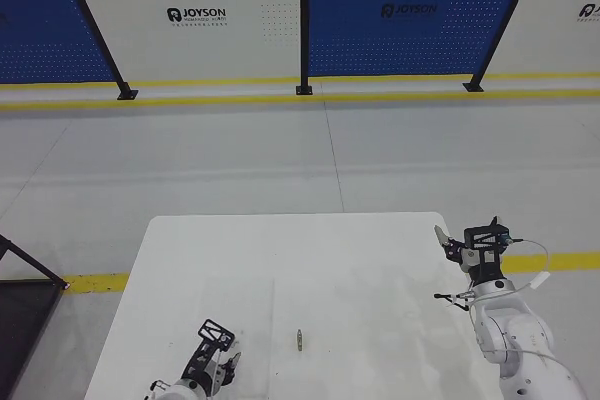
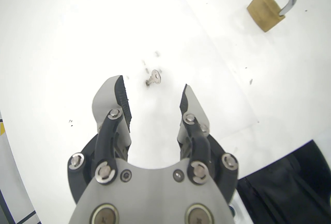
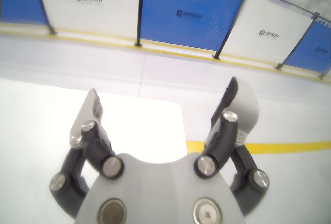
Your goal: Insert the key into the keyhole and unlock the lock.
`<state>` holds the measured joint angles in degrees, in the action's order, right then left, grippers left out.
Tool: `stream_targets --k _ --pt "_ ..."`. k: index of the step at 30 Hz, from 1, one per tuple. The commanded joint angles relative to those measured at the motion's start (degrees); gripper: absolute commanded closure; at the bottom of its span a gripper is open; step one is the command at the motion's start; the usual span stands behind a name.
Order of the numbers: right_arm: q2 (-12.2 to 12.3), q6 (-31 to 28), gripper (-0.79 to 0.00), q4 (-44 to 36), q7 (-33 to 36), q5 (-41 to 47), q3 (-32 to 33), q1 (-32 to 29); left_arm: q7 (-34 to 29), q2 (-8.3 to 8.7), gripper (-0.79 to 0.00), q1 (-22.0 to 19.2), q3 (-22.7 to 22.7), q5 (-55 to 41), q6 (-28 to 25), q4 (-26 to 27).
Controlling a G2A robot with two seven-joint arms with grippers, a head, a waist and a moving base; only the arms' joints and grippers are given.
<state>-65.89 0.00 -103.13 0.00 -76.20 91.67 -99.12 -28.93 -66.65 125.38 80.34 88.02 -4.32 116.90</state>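
Note:
A small silver key [image 2: 154, 78] lies flat on the white table [image 2: 77, 15], just beyond and between the tips of my left gripper [image 2: 153, 82], which hangs open above it with nothing held. A brass padlock [image 2: 269, 7] with a silver shackle rests on the table farther off to one side. From above, the padlock [image 1: 299, 340] is a small dark shape near the front edge, to the right of the left gripper [image 1: 217, 340]. My right gripper [image 1: 470, 245] stands open and empty over the table's far right corner [image 3: 178, 106].
The white table [image 1: 280, 250] is bare apart from the key, the padlock and a few small specks. A black frame [image 1: 20, 270] stands off the table's left side. Blue and white fence panels [image 1: 400, 35] line the floor behind.

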Motion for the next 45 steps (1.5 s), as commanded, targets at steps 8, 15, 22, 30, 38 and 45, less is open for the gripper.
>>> stream_targets --k 8,15,22,30,38,45 --pt "0.0 0.0 -0.785 0.0 0.0 0.0 0.0 0.0 -2.9 -0.26 -0.317 -4.5 -2.5 0.3 0.3 -3.0" --pt "0.0 0.0 -0.785 0.0 0.0 0.0 0.0 0.0 -3.9 -0.34 -0.286 -5.8 -3.7 1.1 0.7 -4.5" --pt "0.0 0.0 -0.785 0.0 0.0 0.0 0.0 0.0 -3.6 -0.43 -0.243 -6.6 -4.4 1.8 2.1 -5.5" --pt "0.0 0.0 -0.785 0.0 0.0 0.0 0.0 0.0 -2.8 -0.57 -0.200 -7.5 -5.1 1.9 3.2 -6.9" --pt "0.0 0.0 -0.785 0.0 0.0 0.0 0.0 0.0 -2.4 -0.60 -0.111 -7.6 -5.5 2.3 3.8 -7.1" --pt "0.0 0.0 -0.785 0.0 0.0 0.0 0.0 0.0 -2.1 -0.57 0.000 -7.3 -5.3 2.2 4.1 -6.8"
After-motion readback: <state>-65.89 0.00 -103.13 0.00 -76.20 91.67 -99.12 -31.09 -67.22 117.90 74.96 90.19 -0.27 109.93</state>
